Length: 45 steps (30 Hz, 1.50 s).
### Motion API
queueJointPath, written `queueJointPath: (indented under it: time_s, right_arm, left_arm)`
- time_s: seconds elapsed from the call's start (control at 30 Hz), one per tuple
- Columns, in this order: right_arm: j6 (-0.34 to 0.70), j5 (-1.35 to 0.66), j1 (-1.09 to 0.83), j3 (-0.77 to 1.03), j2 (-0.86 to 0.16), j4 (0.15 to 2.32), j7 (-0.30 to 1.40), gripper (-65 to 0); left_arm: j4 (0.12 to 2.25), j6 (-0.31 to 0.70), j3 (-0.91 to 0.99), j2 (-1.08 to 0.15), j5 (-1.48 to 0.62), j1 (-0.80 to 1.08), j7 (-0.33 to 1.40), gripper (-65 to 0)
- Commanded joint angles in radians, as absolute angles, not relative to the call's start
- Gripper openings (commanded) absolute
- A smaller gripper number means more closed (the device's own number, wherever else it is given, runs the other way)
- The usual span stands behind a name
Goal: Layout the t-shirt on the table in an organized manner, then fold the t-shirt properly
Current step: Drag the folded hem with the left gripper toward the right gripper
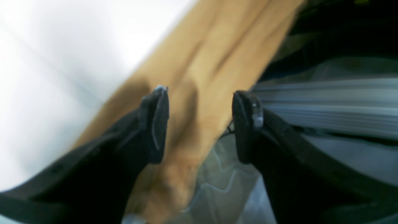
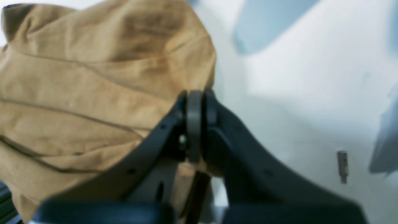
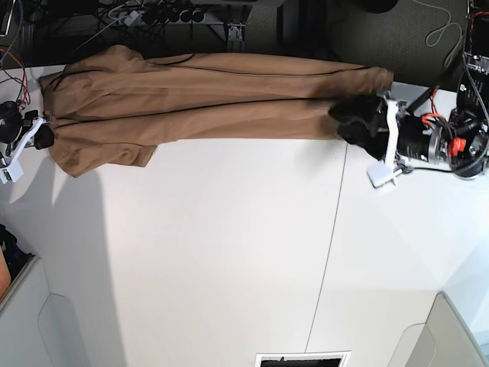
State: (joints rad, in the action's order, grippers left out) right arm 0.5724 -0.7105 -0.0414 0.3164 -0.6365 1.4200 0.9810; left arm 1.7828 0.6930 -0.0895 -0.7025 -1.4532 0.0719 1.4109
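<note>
Though unheld, t-shirt (image 1: pixel 214 62) between left gripper (image 1: pixel 200 124) fingers

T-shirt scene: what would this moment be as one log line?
t-shirt: stretched along table far edge | left tool: open, over shirt end | right tool: shut on t-shirt

Motion blur smears the left wrist view: t-shirt (image 1: pixel 214 62) folds and the clutter at 3 o'clock stay unreadable. In the right wrist view, the t-shirt runs off past 9 o'clock
</note>
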Motion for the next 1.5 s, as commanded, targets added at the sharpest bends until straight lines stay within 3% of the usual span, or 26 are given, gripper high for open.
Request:
queueJointPath:
  time_s: [0.0,0.17,0.2,0.37,0.6,0.87,1.47]
  right_arm:
    - [0.572,-0.722,-0.031,0.327,-0.662,1.432,0.965,-65.0]
    - [0.572,-0.714,-0.031,0.327,-0.662,1.428,0.966,-65.0]
    - [0.572,-0.714,-0.031,0.328,-0.662,1.427,0.966,-65.0]
    - [0.572,-0.719,-0.028,0.327,-0.662,1.427,0.964,-65.0]
    - [0.572,-0.719,-0.028,0.327,-0.662,1.427,0.965,-65.0]
    - [0.572,-0.719,-0.028,0.327,-0.662,1.427,0.965,-65.0]
    - [0.572,-0.727,0.006,0.327,-0.662,1.401,0.915,-65.0]
  left_arm:
    - [1.834,0.698,-0.084,-0.689,-1.484,0.085,1.396,-33.4]
    - [1.863,0.698,-0.086,-0.564,-1.480,0.178,1.396,-62.6]
    - [1.856,0.698,-0.086,-0.543,-1.429,0.184,1.396,-65.0]
    - [1.795,0.698,-0.086,-0.460,-1.211,0.183,1.271,-65.0]
    - [1.729,0.698,-0.108,-0.427,-1.172,0.180,1.237,-65.0]
    - [1.647,0.698,-0.278,-0.427,-0.826,0.165,1.008,-65.0]
    - [1.296,0.698,-0.346,-0.415,-0.796,-0.164,0.966,-65.0]
